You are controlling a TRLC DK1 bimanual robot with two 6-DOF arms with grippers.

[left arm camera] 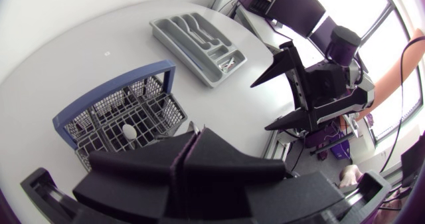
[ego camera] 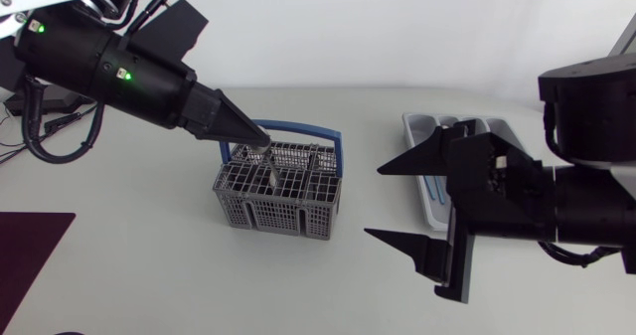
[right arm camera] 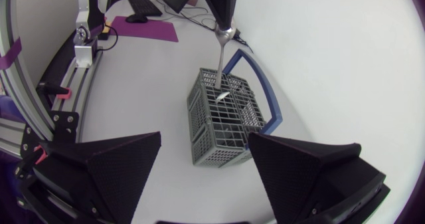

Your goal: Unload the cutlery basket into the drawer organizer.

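While my left claw (ego camera: 260, 138) pinches a silver utensil (ego camera: 270, 166) standing in the basket (ego camera: 278, 201), my right claw (ego camera: 373, 201) gapes wide and empty. It hangs beside the organizer (ego camera: 421, 128)

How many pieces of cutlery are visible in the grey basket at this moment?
2: a silver utensil stands in the basket, its bowl end held by the left gripper, and another sits in the basket. The mesh walls may hide others.

The left arm (ego camera: 99, 62) is cased in matte black, marked by two small green lights (ego camera: 124, 74) and trailed by looped black cables (ego camera: 40, 136). The left end effector (ego camera: 264, 142) and the right end effector (ego camera: 374, 201) are formed of broad, matte black, wedge-shaped fingers.
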